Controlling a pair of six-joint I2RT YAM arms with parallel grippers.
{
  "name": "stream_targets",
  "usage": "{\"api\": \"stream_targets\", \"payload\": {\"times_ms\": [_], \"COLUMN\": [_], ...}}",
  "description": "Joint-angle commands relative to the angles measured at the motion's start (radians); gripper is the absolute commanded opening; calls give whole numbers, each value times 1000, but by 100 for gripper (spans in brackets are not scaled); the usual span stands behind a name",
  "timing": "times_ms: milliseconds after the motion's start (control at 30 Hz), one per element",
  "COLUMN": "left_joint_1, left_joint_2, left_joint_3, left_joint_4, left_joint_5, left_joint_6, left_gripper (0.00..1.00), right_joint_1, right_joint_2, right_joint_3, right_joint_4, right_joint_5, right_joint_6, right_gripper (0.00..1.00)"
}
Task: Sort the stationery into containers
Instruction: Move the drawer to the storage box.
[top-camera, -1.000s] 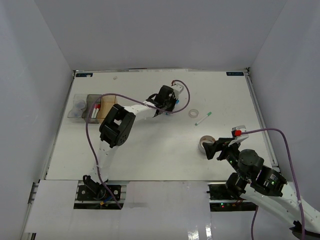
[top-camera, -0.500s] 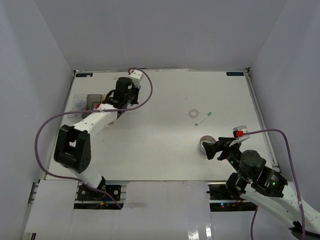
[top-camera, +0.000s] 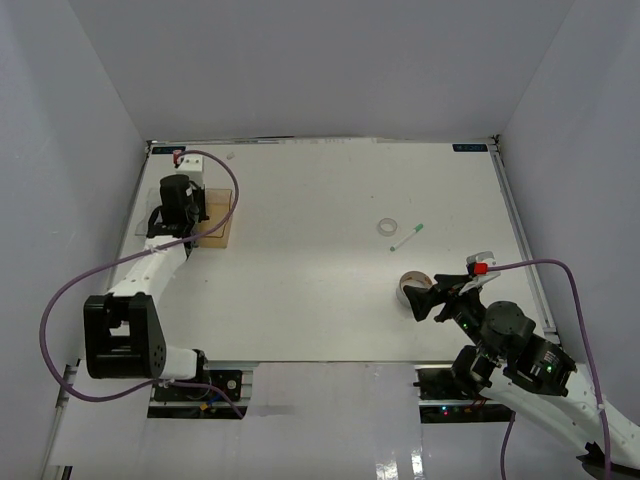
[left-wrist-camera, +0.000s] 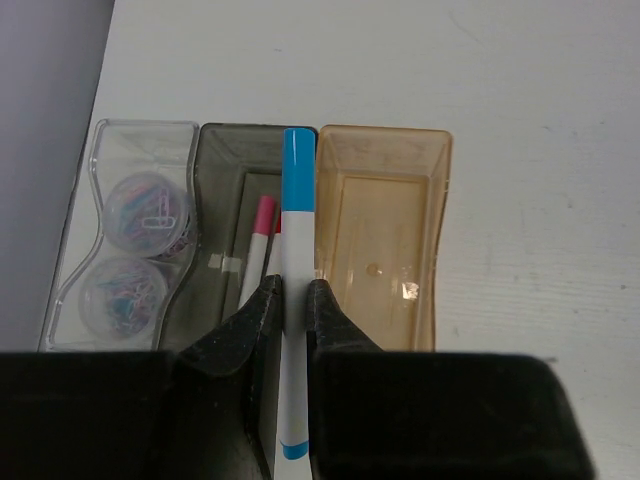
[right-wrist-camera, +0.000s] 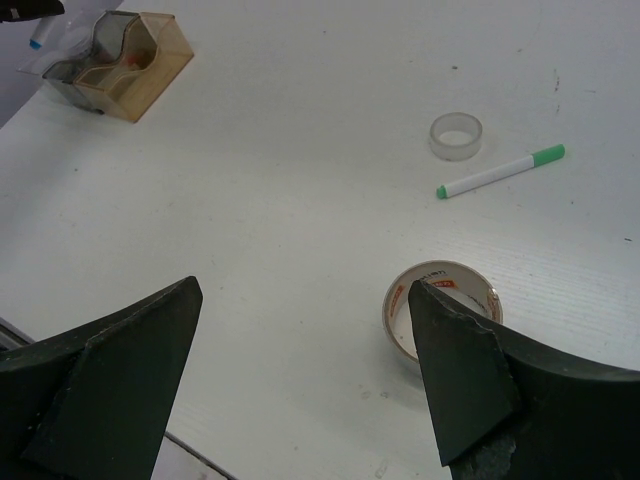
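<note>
- Since a second ago, the left arm swung from mid-tabletop (top-camera: 300, 290) to the bins; the right stayed.
- Right hand (right-wrist-camera: 302, 290): wide apart, empty, near a tape roll (right-wrist-camera: 392, 320).
- Left hand (left-wrist-camera: 292, 300): clamped on the blue marker (left-wrist-camera: 296, 250) over the grey bin (left-wrist-camera: 225, 200).
- Count: two tape rolls, second (right-wrist-camera: 456, 148); one green marker (right-wrist-camera: 500, 172); three bins, two jars (left-wrist-camera: 150, 205) in the clear bin (left-wrist-camera: 110, 150).

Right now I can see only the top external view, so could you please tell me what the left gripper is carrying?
Observer: The left gripper is shut on a blue-capped marker, roughly above the wall between the grey bin and the amber bin.
Operator: Is anything in the grey bin?
Observer: Yes, a pink-capped marker lies inside it.
Operator: And the right gripper, please?
Observer: The right gripper is wide open and empty, with the large tape roll partly hidden behind it.
</note>
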Motion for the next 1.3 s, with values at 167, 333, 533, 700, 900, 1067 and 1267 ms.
{"api": "stream_targets", "payload": {"times_ms": [167, 333, 533, 700, 900, 1067, 1267], "left_joint_1": [93, 127, 147, 162, 164, 162, 95], "left_joint_2": [71, 147, 215, 230, 218, 134, -23], "left_joint_3": [-1, 18, -4, 13, 28, 73, 107], "left_joint_4": [176, 201, 216, 184, 155, 82, -18], "left_joint_5": [-31, 2, -8, -16, 2, 73, 252], "left_joint_6": [8, -3, -43, -78, -93, -151, -259], "left_gripper": [8, 13, 17, 50, 63, 64, 70], "right_joint_1": [10, 10, 10, 10, 10, 10, 8], "right_joint_2": [11, 27, 37, 33, 42, 115, 397], "right_joint_3": [-4, -4, -6, -7, 2, 34, 151], "right_joint_4": [52, 53, 53, 52, 52, 52, 53], "right_joint_5": [-15, -15, -10, 0, 13, 83, 250], "right_joint_6": [-17, -19, -20, -17, -19, -3, 67], "right_gripper": [90, 90, 90, 90, 90, 90, 91]}}
